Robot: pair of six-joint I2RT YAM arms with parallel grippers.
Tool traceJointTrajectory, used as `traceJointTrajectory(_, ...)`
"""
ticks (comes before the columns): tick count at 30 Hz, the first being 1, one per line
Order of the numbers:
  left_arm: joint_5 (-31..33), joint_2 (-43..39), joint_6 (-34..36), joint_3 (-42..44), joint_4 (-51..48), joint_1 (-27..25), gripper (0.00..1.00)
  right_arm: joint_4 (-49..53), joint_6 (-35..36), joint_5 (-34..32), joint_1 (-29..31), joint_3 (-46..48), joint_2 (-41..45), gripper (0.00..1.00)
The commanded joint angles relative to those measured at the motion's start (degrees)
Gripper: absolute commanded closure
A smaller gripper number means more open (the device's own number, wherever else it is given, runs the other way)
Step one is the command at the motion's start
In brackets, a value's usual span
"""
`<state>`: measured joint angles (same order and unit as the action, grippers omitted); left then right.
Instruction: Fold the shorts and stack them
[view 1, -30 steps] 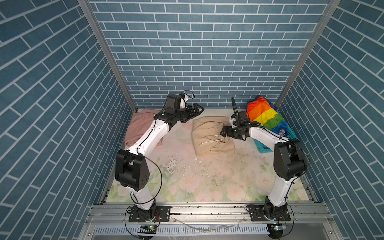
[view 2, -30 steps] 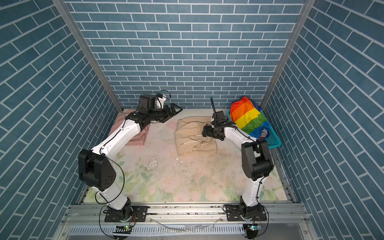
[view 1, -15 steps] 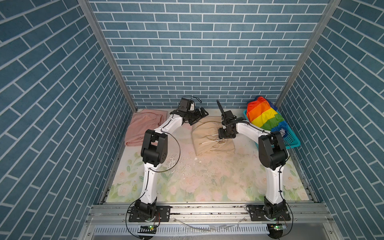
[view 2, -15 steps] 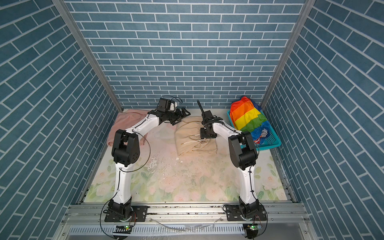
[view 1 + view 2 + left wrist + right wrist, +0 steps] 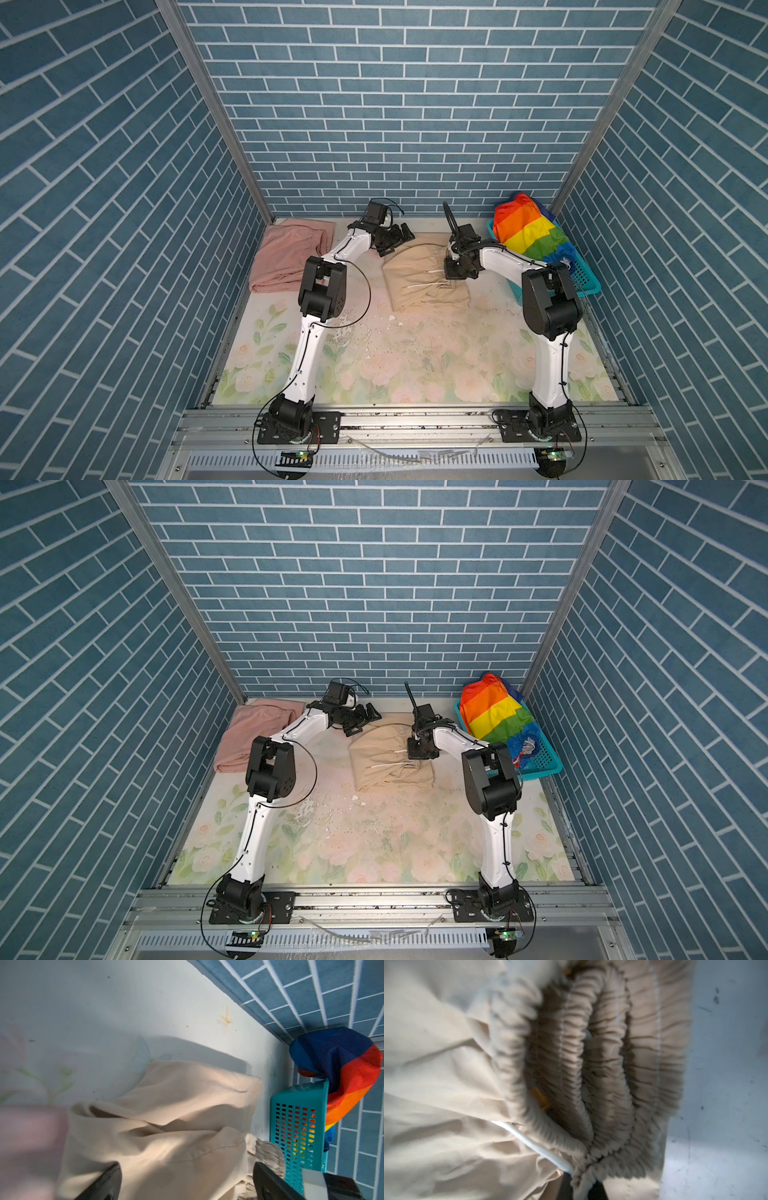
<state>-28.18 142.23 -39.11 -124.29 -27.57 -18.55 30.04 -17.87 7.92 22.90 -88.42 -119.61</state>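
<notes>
Right wrist view has the right gripper [image 5: 581, 1188] pinching the bunched waistband [image 5: 608, 1076] of the beige shorts [image 5: 436, 1084] lying on the floral mat [image 5: 415, 365], while the left gripper [image 5: 397, 242] hangs spread-open beside them, so a lone pull could undo the fold.

Counted: 1 pink shorts [image 5: 286, 257], 1 beige shorts [image 5: 419, 282], 1 rainbow-striped shorts [image 5: 528, 232], 1 teal basket [image 5: 584, 276] and 2 arms [image 5: 309, 345] [image 5: 548, 365].

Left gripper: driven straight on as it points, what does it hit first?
Probably the beige shorts: in the left wrist view they fill the space just ahead of the open left gripper. How near is unclear.
</notes>
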Motion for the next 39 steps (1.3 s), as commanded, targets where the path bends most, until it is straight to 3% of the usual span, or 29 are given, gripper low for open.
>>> traceJointTrajectory(1, 3.7, -0.1, 7.1, -2.2, -8.1, 2.1, 0.01, 0.3, 1.3, 1.9, -1.6, 1.2, 2.3, 1.0)
traceJointTrajectory(10, 8.6, 2.5, 21.6, -12.1, -22.3, 1.8, 0.08, -0.1, 1.9, 3.5, -2.0, 1.3, 2.8, 1.0)
traceJointTrajectory(23, 8.1, 7.1, 21.1, -12.5, -19.9, 0.4, 0.21, -0.2, 1.5, 3.7, -2.0, 1.9, 3.2, 1.0)
traceJointTrajectory(26, 8.3, 7.2, 21.0, -11.6, -18.5, 0.1, 0.33, -0.1, 1.5, 3.8, -2.0, 2.0, 3.1, 1.0)
traceJointTrajectory(31, 9.1, 7.5, 20.5, -11.1, -17.0, 0.2, 0.73, -0.5, 1.3, 4.0, -2.0, 2.6, 3.5, 1.0)
traceJointTrajectory(36, 9.7, 7.2, 19.7, -10.9, -16.2, 1.0, 1.0, -0.5, 1.3, 4.5, -2.6, 3.5, 4.3, 1.0)
traceJointTrajectory(39, 8.5, 6.0, 17.3, -8.8, -13.5, 2.5, 1.0, -1.2, 1.3, 5.0, -3.5, 4.3, 4.9, 1.0)
